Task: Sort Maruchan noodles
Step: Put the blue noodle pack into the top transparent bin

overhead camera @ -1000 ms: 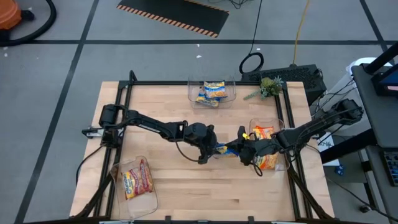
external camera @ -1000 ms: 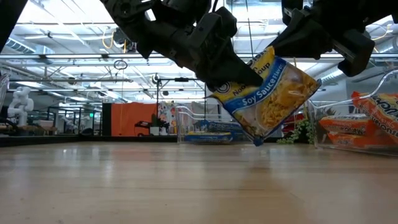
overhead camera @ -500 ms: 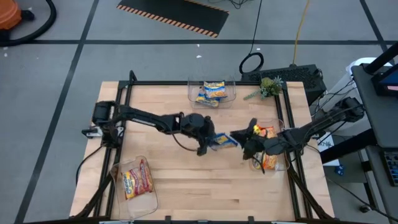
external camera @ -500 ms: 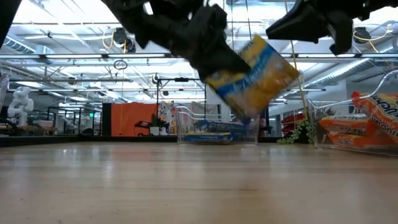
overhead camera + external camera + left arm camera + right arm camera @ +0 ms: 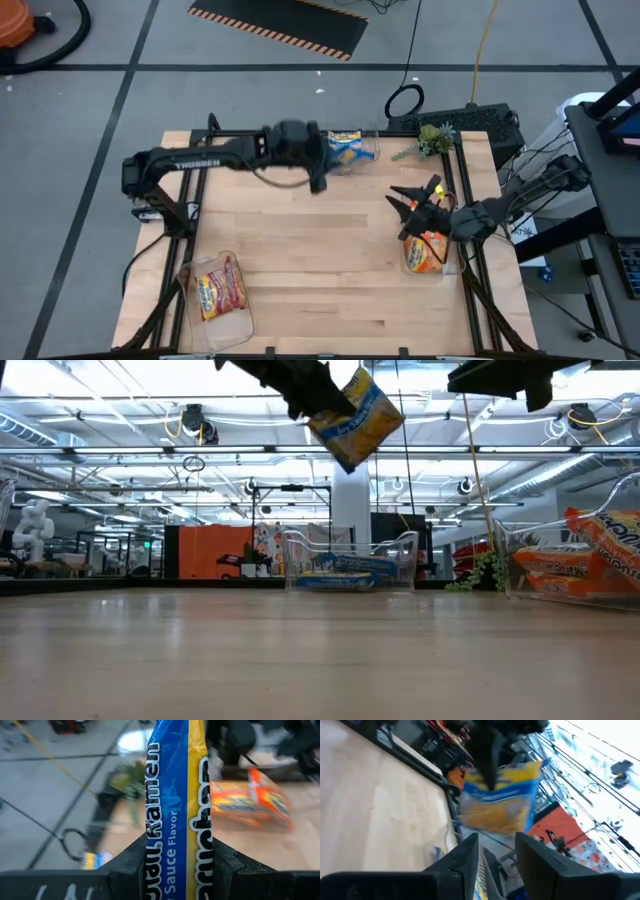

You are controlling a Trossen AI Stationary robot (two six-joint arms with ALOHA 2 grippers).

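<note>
My left gripper [image 5: 323, 162] is shut on a blue-and-yellow Maruchan noodle packet [image 5: 355, 412] and holds it high over the clear far bin [image 5: 372, 140], where more blue-and-yellow packets lie. My right gripper [image 5: 412, 197] stands open near the table's right side, above the right bin [image 5: 408, 262] of orange packets [image 5: 428, 248]. Nothing is between its fingers [image 5: 465, 855]. A third bin [image 5: 190, 272] at the near left holds red packets [image 5: 220, 290]. My left gripper pinches one end of the packet [image 5: 177, 855] between its two fingers, which press on its two flat faces. The fingers come from the table's left, slanting a little down. The packet is lifted clear and juts out past the fingertips, tilted, its free end lower.
A small green plant [image 5: 430, 140] lies at the far right corner. Black frame rails run along the table's left, far and right edges. Bare wood spans the table's middle [image 5: 320, 250].
My right gripper has let go of the packet, opened, and drawn back up toward the right edge. My left gripper has risen and swung from the table's middle toward the far edge with the packet, which now hangs higher, over the far bin.
</note>
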